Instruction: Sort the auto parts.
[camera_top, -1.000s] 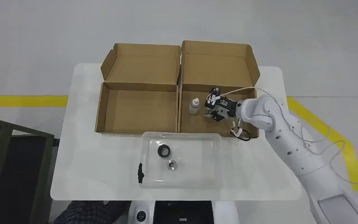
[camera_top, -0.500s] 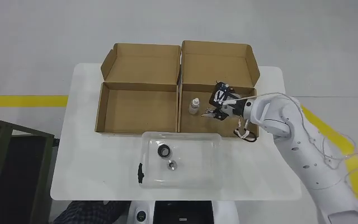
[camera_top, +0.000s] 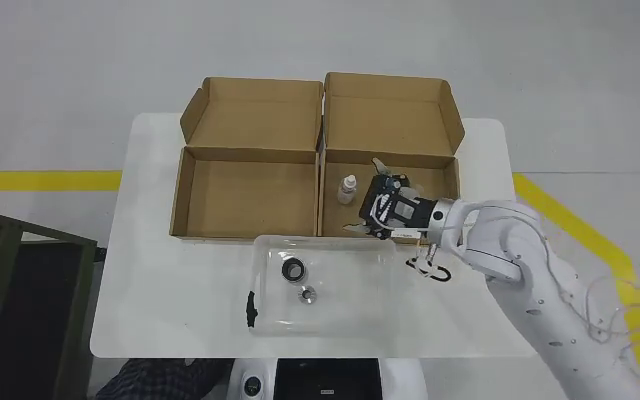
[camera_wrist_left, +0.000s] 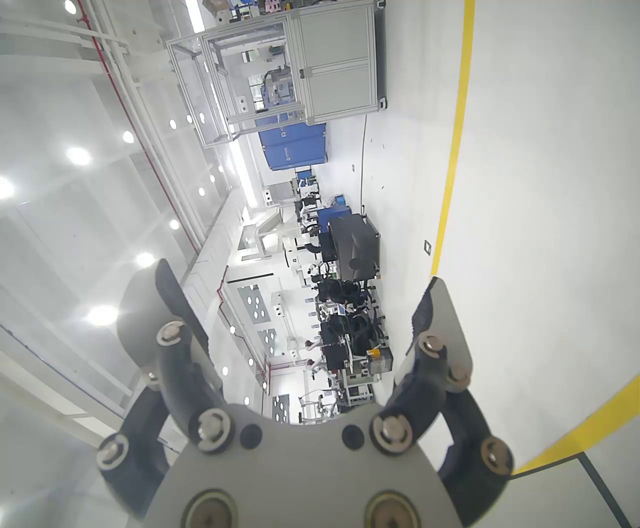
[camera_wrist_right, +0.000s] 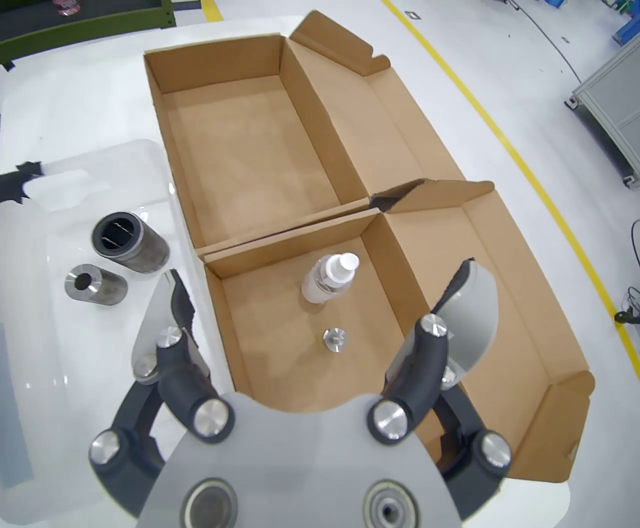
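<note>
A small white bottle (camera_wrist_right: 327, 277) (camera_top: 346, 188) stands in the right cardboard box (camera_wrist_right: 500, 300) (camera_top: 392, 122), with a small metal disc (camera_wrist_right: 335, 339) on the box floor near it. My right gripper (camera_wrist_right: 320, 276) (camera_top: 365, 197) hovers open and empty over that box's near part. A larger dark metal bushing (camera_wrist_right: 127, 241) (camera_top: 292, 270) and a smaller metal cylinder (camera_wrist_right: 95, 285) (camera_top: 307, 294) lie in the clear plastic tray (camera_top: 325, 242). My left gripper (camera_wrist_left: 300, 279) is open, holds nothing and points out at the room.
The left cardboard box (camera_top: 245, 198) (camera_wrist_right: 250, 150) has nothing in it. Both boxes have raised lids at the far side. A black clip (camera_top: 250, 308) sits on the tray's left rim. The white table (camera_top: 150, 250) has bare room left of the tray.
My right gripper has pulled back toward the near wall of the right box and turned, staying open. The bottle and the tray parts have not moved.
</note>
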